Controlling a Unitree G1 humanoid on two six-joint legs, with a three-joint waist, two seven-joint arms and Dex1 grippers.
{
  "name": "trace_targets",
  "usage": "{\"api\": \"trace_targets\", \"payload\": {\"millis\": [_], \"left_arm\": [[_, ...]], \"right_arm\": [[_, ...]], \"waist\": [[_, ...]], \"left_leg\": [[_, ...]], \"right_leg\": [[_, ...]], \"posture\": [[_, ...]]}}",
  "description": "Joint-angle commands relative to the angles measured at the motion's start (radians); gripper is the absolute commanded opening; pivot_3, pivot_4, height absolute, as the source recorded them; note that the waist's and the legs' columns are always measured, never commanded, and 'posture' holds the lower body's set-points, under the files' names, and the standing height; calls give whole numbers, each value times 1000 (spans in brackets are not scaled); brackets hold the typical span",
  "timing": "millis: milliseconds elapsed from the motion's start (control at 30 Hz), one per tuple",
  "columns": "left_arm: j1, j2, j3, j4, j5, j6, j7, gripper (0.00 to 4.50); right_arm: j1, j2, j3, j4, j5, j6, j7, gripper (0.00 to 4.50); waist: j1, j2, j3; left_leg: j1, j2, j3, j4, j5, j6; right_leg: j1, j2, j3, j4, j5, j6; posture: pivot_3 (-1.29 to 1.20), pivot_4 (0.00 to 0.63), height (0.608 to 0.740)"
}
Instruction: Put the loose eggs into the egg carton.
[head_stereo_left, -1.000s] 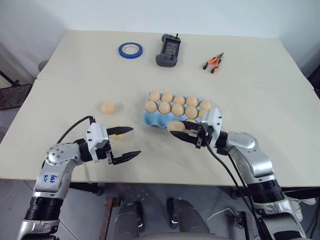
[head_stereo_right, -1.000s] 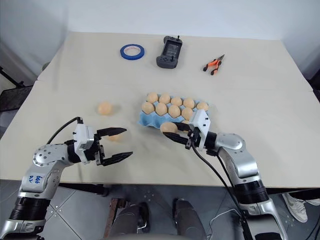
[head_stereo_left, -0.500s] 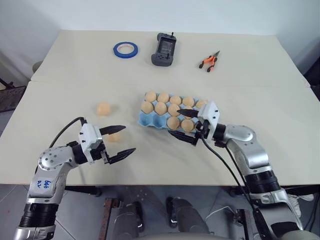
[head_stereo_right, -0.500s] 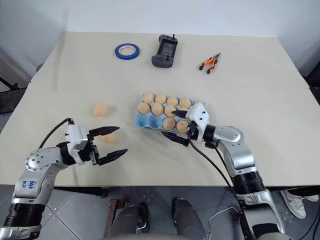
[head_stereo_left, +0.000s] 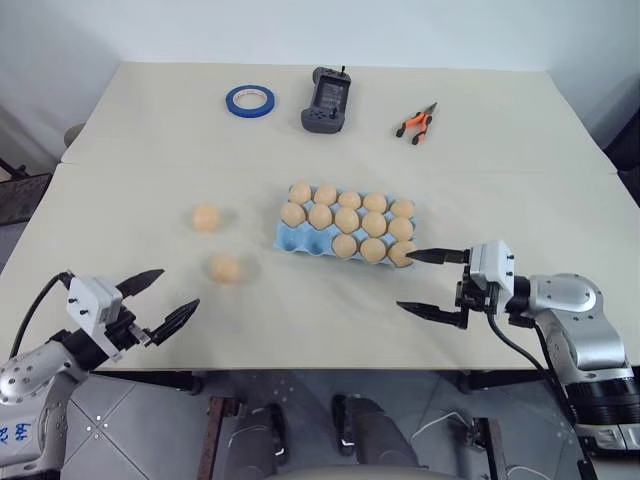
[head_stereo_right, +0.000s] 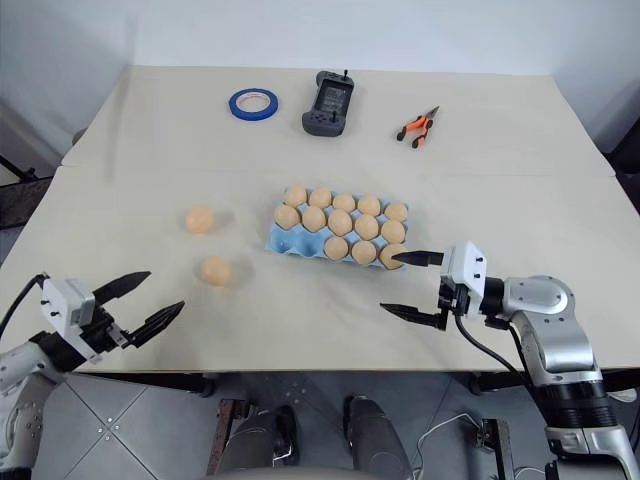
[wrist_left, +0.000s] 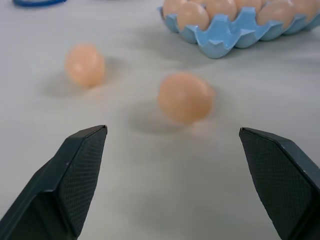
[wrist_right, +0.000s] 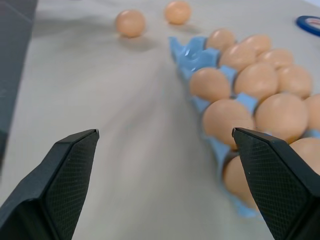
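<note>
Carton: mid-table, thirteen eggs in it.
Loose eggs: two, and, left of carton.
Left gripper: front-left edge, wide open, empty.
Right gripper: front-right of carton, wide open, empty.

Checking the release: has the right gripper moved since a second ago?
Yes. The right gripper, open, backed off the carton toward the table's near edge.

A roll of blue tape lay flat toward the far left of the pale table. Near it to the right sat a dark grey handheld controller with a short antenna, and farther right lay small orange-handled pliers, all three well apart.
</note>
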Motion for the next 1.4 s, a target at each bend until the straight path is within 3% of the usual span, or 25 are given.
{"api": "trace_targets", "payload": {"millis": [33, 400, 467, 667, 767, 900, 967, 1200, 1400], "left_arm": [[-1, -4, 0, -67, -19, 14, 21, 4500], [-188, -25, -153, 2, 89, 40, 116, 4500], [-235, -42, -188, 46, 120, 24, 136, 4500], [-339, -74, -261, 189, 202, -6, 171, 4500], [-370, -92, -280, 232, 218, -30, 174, 3871], [-388, -106, -275, 244, 209, -41, 170, 2597], [-392, -106, -278, 229, 203, -40, 160, 2196], [-523, -117, -364, 159, 151, -2, 33, 2111], [-681, -173, -470, 283, 207, -6, 0, 2111]], "right_arm": [[34, 5, -38, -47, 37, -34, 2, 4473], [92, 135, -1, -106, 62, -63, -81, 4473], [91, 169, 19, -106, 48, -68, -101, 4473], [76, 201, 51, -94, 24, -86, -122, 4473], [62, 207, 51, -86, 23, -85, -130, 4500], [58, 207, 48, -80, 18, -86, -137, 4500], [60, 207, 43, -78, 16, -87, -144, 4500], [61, 195, 20, -70, 8, -92, -177, 4500], [69, 193, 2, -73, -3, -101, -217, 4500]], "waist": [[1, 0, 0], [0, 0, 0], [1, 0, 0], [2, 0, 0], [3, 0, 0], [4, 0, 0], [5, 0, 0], [21, 0, 0], [32, 0, 0]], "left_leg": [[0, 0, 0, 0, 0, 0], [2, 0, 0, 1, 0, 0], [2, 0, 0, 1, 0, 0], [2, 0, 0, 1, 0, 0], [2, 0, 0, 1, 0, 0], [2, 0, 0, 1, 0, 0], [2, 0, 0, 1, 0, 0], [2, 0, 0, 2, 0, -1], [2, 0, 0, 5, 0, 0]], "right_leg": [[0, 0, 0, 0, -2, -4], [4, 0, -1, -1, -1, -2], [4, 0, -1, 0, 4, 7], [3, 0, -1, 1, 4, 7], [3, 0, -1, 1, 4, 7], [3, 0, -2, 2, 5, 8], [3, 0, -2, 2, 5, 9], [3, 0, -2, 2, 5, 9], [4, 1, -2, 3, 6, 11]], "posture": [[0, 150, 740], [0, 150, 740], [0, 150, 740], [0, 150, 740], [0, 150, 740], [0, 150, 740], [0, 150, 740], [0, 150, 740], [0, 150, 740]]}}
